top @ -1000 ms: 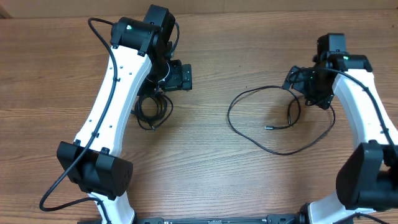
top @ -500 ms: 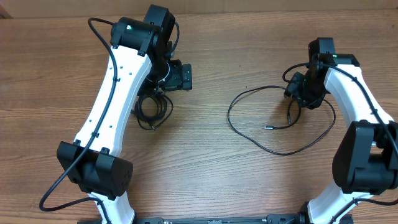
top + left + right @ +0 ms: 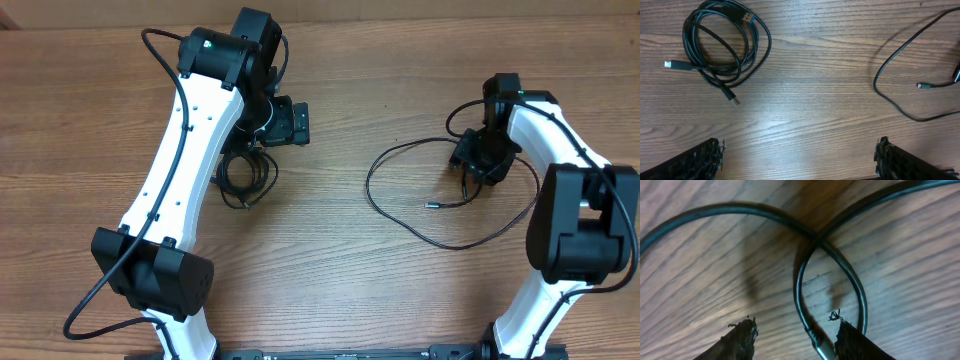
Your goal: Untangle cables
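Two sets of black cables lie on the wooden table. A coiled bundle (image 3: 246,178) with metal plug ends sits below my left gripper (image 3: 297,122). In the left wrist view the bundle (image 3: 714,76) is at the upper left, and the left gripper (image 3: 800,156) hangs open above bare wood, well clear of it. A loose cable (image 3: 400,215) makes a wide loop at the right. My right gripper (image 3: 470,172) is low over its upper right part. In the right wrist view the loose cable (image 3: 815,241) crosses itself, and one strand runs between the fingertips of the right gripper (image 3: 795,330), close to the right finger (image 3: 856,341). The jaws stand apart, not clamped.
The white left arm (image 3: 180,170) reaches from the front left to the back. The white right arm (image 3: 570,150) curves along the right side. A small plug tip (image 3: 431,206) of the loose cable lies inside its loop.
My right gripper has moved left and down onto the loose cable's upper right part, and its jaws have narrowed. The left arm and the coiled bundle have not moved.
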Controlling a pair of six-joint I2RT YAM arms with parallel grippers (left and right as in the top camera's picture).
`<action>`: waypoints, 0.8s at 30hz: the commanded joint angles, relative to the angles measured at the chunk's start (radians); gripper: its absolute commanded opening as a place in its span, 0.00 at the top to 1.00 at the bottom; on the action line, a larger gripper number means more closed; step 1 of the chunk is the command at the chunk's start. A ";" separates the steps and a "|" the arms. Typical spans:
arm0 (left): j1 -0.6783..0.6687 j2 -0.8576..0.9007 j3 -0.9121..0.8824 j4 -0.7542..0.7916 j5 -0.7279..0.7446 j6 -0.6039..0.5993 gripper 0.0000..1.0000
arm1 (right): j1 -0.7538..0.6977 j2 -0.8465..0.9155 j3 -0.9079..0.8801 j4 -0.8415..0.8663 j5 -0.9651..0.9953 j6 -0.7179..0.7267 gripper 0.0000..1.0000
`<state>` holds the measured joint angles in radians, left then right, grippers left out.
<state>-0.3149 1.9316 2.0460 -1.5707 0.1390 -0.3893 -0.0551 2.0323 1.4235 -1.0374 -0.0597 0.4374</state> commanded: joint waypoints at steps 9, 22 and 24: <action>-0.009 0.010 -0.008 0.002 0.008 0.008 0.00 | 0.005 0.057 -0.005 0.018 0.013 0.008 0.63; -0.009 0.010 -0.008 0.002 0.008 0.009 0.00 | 0.000 0.060 0.070 -0.045 0.013 0.000 0.96; -0.009 0.010 -0.008 0.002 0.008 0.008 0.00 | 0.000 0.054 0.131 -0.094 0.013 0.000 0.96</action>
<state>-0.3149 1.9316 2.0460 -1.5707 0.1390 -0.3893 -0.0525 2.0857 1.4727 -1.1175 -0.0521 0.4404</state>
